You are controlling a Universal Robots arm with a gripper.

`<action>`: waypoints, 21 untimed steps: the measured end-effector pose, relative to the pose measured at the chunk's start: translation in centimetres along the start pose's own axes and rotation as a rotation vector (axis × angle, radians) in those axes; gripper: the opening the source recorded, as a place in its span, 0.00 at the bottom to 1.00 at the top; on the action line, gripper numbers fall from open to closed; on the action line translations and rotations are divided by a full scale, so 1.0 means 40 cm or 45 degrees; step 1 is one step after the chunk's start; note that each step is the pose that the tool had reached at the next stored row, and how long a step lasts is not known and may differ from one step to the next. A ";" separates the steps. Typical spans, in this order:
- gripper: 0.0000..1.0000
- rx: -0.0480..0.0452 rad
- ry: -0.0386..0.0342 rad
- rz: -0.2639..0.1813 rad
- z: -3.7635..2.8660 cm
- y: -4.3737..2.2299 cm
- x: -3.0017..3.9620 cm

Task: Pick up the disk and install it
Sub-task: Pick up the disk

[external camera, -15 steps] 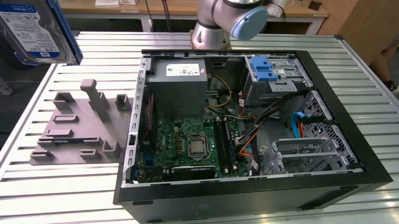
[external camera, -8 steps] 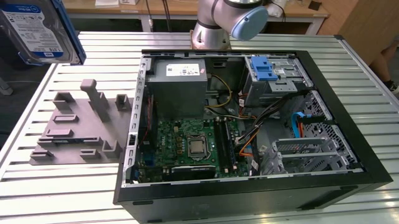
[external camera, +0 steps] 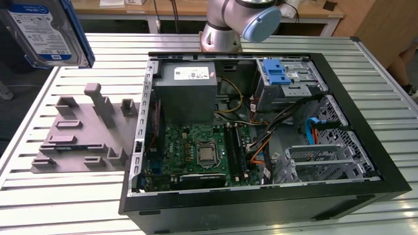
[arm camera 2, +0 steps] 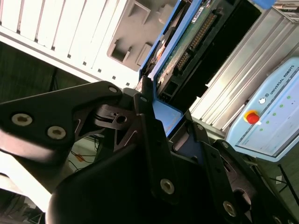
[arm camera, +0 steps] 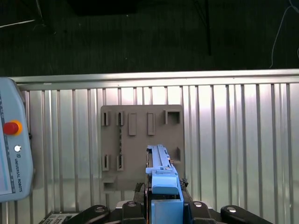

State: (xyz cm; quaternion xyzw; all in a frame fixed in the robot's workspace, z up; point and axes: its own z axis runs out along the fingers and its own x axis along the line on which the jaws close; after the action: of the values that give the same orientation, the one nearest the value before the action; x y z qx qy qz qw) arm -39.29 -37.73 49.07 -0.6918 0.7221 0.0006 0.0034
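Gripper (arm camera 2: 164, 107) clamps the disk (external camera: 46, 32) by its blue edge, high above the grey fixture (external camera: 78, 142), clear of the case (external camera: 261, 208).

You have bright, even light. The slatted table (arm camera: 233, 140) glares white in the first wrist view, the computer case (external camera: 261, 205) holds soft shadows inside, and the gripper (arm camera 2: 168, 109) looks near-black in the second wrist view.

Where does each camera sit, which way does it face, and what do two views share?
Exterior view: above the slatted table, looking down into the open computer case; arm's base shows.
First wrist view: on the arm, looking down past the gripper at the grey fixture.
Second wrist view: on the arm, beside the gripper's fingers clamping the disk.
Shared: both wrist views show disk, fixture, pendant.
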 end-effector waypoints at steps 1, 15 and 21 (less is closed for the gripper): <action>0.36 0.000 0.0000 0.000 0.000 -0.003 0.000; 0.36 0.000 0.0000 0.000 0.000 -0.045 -0.002; 0.36 0.000 0.0001 0.000 0.000 -0.064 -0.001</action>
State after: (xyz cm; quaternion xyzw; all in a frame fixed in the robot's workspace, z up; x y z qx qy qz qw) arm -36.72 -37.78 49.08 -0.6918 0.7221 0.0006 0.0034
